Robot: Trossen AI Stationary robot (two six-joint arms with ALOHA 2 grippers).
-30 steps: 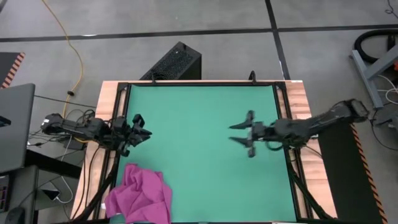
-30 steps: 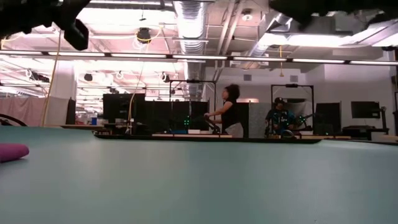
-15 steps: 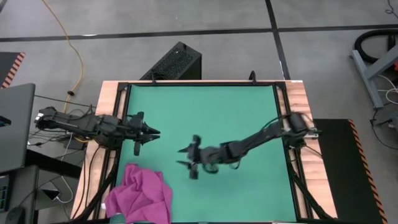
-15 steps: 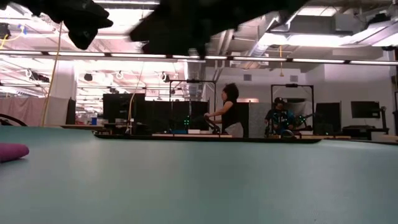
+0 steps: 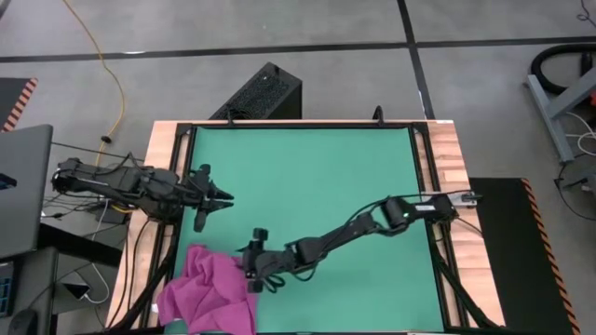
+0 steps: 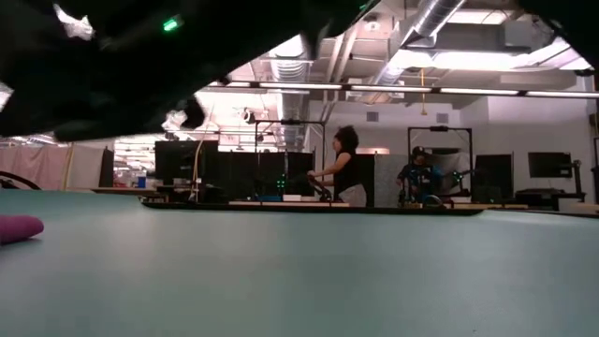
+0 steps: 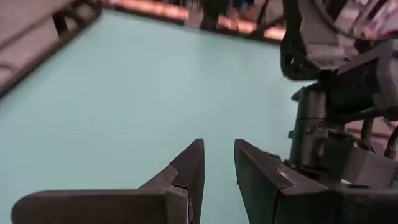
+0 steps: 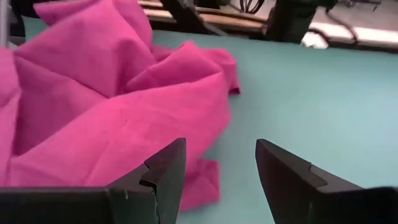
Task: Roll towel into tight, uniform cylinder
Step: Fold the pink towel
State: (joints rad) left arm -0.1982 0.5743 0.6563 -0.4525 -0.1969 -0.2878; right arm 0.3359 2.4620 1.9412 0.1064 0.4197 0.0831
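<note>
The magenta-pink soft cloth towel [image 5: 209,290] lies crumpled in a loose heap at the near-left corner of the flat green mat [image 5: 317,177], and part of it hangs over the mat's edge onto the wooden table border [image 5: 158,158]. It is not rolled at all, and it is not yet spread flat either — so I judge that the task is at its very first step, the reach for the cloth.

The right gripper [image 5: 253,270] is stretched far across the mat and stands at the right edge of the heap. In the right wrist view its two dark fingers [image 8: 158,177] are parted with clear space between them, and the pink folds [image 8: 112,118] lie just ahead and under them; nothing is grasped. I cannot tell if a fingertip already touches the fabric.

The left gripper [image 5: 214,197] waits over the mat's left side, apart from the towel. Its fingers [image 7: 189,171] have only a narrow gap and hold nothing.

The next move, as I think, calls for the right gripper to go down on one free edge or corner and to take a single layer, not a whole bunch. Then the cloth must be pulled out flat on the mat, because a tight, even cylinder cannot begin from a heap. The left gripper will probably be needed to hold the opposite corner.
</note>
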